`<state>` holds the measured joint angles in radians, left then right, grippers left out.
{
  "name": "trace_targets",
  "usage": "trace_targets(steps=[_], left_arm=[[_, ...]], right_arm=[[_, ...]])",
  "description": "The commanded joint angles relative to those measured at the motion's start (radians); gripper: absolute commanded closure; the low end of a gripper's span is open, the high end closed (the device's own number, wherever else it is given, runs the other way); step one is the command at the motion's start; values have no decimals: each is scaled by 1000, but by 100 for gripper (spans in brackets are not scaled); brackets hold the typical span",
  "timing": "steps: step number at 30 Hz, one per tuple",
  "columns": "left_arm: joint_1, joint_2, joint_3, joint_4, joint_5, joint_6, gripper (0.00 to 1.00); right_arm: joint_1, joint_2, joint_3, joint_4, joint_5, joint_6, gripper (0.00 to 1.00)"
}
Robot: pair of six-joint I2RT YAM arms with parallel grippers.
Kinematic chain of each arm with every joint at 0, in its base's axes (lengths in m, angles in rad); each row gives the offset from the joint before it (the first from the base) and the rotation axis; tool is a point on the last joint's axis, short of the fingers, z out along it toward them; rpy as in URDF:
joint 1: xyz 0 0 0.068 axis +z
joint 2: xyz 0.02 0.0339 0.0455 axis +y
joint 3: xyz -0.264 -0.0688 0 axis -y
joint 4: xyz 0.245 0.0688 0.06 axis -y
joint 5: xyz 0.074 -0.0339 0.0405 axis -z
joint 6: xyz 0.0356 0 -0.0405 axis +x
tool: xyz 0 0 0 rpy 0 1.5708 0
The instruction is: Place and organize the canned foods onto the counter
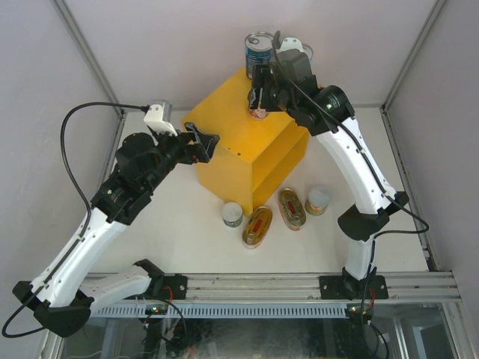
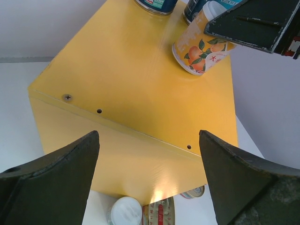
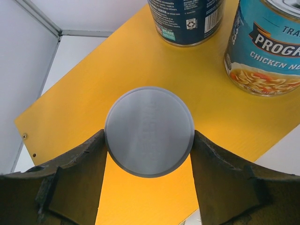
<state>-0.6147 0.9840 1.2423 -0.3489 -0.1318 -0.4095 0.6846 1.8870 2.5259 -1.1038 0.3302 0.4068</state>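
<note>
Two blue cans (image 3: 185,21) stand at the far end of the yellow cabinet (image 1: 247,142); our right tool (image 1: 260,96) pinches a small orange can (image 3: 149,138) at that top; our left tool (image 2: 149,136) hangs spread, empty; two short cans (image 1: 233,215) and two oval tins (image 1: 257,226) are left on the near table (image 1: 179,232).

Both arms share one build: the left arm (image 1: 75,250) and the right arm (image 1: 358,161) have smooth white shell links joined by bulky black joint housings. Just behind the left gripper (image 1: 206,142) sits a small white camera block (image 1: 159,114), and a thin black cable (image 1: 66,149) loops back from it. Behind the right gripper (image 1: 260,96) the camera housing (image 1: 293,66) is white. The left gripper's fingers (image 2: 56,173) are dark, matte wedges. The right gripper's fingers (image 3: 61,187) look the same, with scuffed, greyish edges.
</note>
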Motion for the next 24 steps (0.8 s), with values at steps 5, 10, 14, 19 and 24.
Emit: trace_targets(steps=[5,10,14,19,24], left_arm=[[7,0,52,33,12,-24,10],[7,1,57,25,8,-26,10],[7,3,63,18,8,-26,10],[7,4,71,13,12,-26,10],[6,5,97,11,22,-4,11]], right_arm=[[-13,-15,3,108,-17,-2,32],[-19,-16,0,111,-25,-5,30],[-20,-16,-3,108,-28,-8,29],[-19,-21,-18,104,-25,-8,29],[-10,-63,-62,136,-8,-15,29]])
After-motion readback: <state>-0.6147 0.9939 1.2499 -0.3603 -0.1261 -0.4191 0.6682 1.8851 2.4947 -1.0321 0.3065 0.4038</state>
